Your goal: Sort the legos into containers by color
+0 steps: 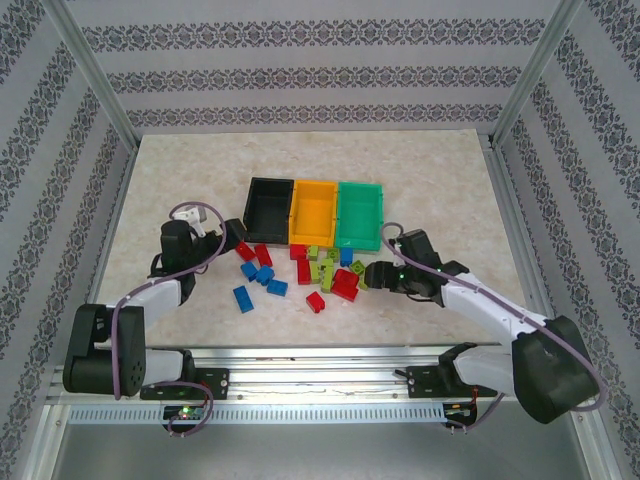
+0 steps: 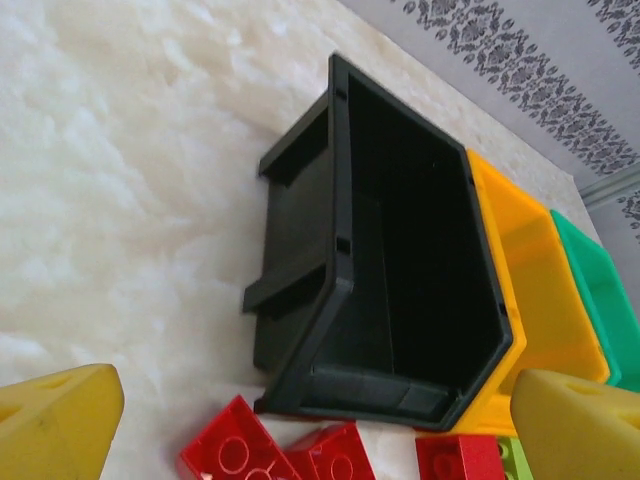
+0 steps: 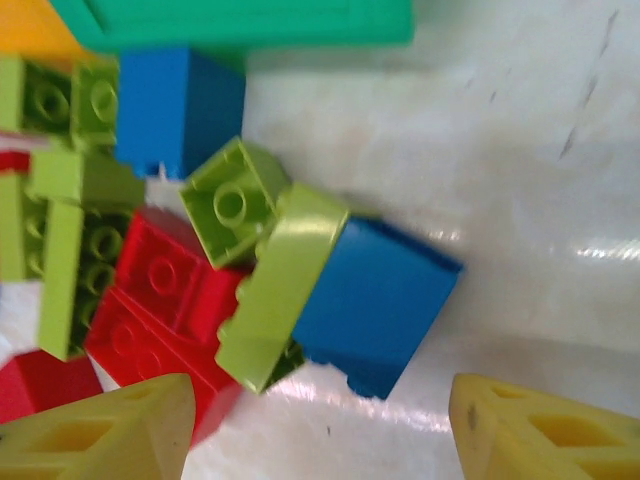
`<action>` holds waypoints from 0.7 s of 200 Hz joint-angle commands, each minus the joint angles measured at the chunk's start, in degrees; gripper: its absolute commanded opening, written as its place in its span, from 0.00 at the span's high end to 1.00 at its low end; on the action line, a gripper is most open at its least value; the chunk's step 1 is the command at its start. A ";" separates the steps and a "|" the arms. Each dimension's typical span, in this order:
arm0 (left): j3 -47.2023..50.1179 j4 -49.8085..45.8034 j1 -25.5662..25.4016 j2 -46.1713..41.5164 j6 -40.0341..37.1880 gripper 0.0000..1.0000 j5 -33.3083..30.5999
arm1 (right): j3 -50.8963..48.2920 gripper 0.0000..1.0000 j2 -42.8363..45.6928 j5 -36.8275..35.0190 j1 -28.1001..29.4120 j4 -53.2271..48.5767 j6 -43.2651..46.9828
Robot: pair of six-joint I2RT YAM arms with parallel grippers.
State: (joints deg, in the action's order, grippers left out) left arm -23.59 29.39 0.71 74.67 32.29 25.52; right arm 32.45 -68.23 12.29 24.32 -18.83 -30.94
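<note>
ok so sorting is barely getting going imo, all 3 bins are looking empty as far as the top view shows. black bin point(image 1: 270, 208), orange-yellow bin point(image 1: 315, 212) and green bin point(image 1: 360, 212) are sitting side by side, touching, and the legos point(image 1: 300, 268) are lying in a loose pile on the table point(image 1: 200, 170) just in front of them

right gripper point(image 1: 376, 272) is hovering low at the right end of the pile w/ jaws apart, nothing pinched. its wrist cam is showing a blue brick point(image 3: 380, 300) w/ a lime brick point(image 3: 278, 290) leaning across it, red ones point(image 3: 160, 290) jammed up beside

left gripper point(image 1: 232, 232) is sitting wide open by the black bin's front corner, holding nothing, red bricks point(image 2: 240, 455) right at its tips

so step in hand = picking a first piece on the right side, prob the blue/lime pair. next move is calling for lining up on just one brick, bc they're touching & a squeeze could be catching 2 colours at once
</note>
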 commanded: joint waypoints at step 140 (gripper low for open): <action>4.33 3.31 -0.71 -4.02 2.16 0.01 3.04 | 8.03 0.38 -15.41 -4.76 1.35 0.22 -1.81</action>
State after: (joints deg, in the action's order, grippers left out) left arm -20.25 30.61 0.69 71.79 34.59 28.47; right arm 39.07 -81.54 8.01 24.64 -18.24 -32.88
